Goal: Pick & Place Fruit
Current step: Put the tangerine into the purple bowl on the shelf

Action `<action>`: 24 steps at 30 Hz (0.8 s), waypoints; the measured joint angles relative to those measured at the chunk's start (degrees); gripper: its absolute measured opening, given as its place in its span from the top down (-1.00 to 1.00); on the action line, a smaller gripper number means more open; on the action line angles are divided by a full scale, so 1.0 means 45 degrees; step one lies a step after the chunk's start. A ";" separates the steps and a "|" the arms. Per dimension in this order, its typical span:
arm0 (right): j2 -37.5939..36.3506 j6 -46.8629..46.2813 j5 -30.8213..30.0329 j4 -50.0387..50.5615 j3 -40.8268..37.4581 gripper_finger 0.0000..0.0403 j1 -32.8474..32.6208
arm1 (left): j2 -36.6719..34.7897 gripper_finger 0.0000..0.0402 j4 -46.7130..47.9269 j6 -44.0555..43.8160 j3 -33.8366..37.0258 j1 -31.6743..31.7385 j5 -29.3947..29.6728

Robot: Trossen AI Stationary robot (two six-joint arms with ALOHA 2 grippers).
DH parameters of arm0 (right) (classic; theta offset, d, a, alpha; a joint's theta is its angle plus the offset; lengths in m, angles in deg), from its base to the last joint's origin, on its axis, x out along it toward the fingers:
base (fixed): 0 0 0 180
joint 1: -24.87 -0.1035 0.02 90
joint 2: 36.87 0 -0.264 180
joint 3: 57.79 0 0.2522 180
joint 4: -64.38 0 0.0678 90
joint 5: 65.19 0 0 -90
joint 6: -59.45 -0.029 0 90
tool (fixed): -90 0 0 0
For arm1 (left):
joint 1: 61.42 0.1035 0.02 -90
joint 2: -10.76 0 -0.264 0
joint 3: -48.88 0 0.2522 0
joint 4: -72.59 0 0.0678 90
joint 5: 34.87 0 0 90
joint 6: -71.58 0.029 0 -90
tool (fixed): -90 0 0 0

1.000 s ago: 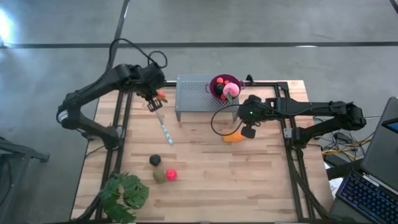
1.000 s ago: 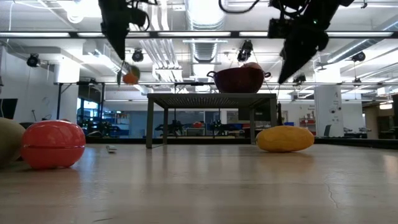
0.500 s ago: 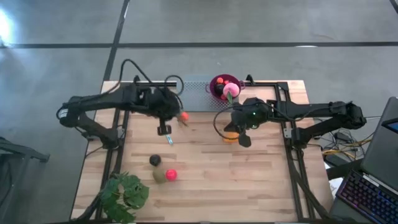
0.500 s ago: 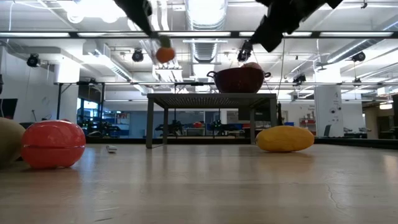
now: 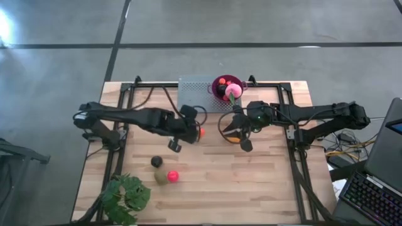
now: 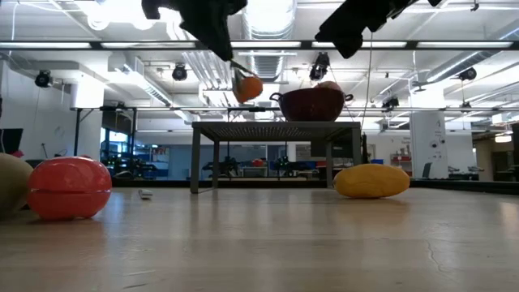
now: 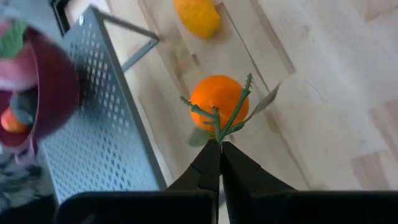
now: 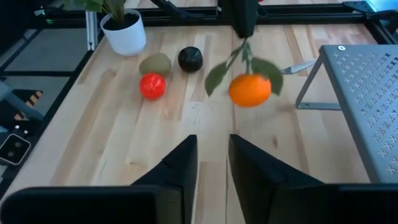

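Left gripper: fingers pinched together on the orange's green stem, holding it in the air beside the metal stand.
Right gripper: fingers slightly apart, empty, above the yellow fruit.

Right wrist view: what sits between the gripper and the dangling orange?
Nothing: bare table between the right gripper and the orange, in that view.

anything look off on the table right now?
Mostly no. One oddity: the left gripper carries the orange fruit by its thin green stem, so it dangles in the air. A small silvery object lies loose beside the metal stand.
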State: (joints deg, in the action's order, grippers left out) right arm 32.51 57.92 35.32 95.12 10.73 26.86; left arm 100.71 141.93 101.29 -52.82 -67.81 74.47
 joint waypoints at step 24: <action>0.0015 0.0148 -0.0010 -0.0597 -0.0068 -0.16 -0.0002 | 0.1173 0.98 -0.4770 0.5345 -0.0015 -0.0658 0.0637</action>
State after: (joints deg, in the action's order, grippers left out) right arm 32.58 58.59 35.27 92.43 10.43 26.85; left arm 105.99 120.47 125.34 -52.88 -70.77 77.34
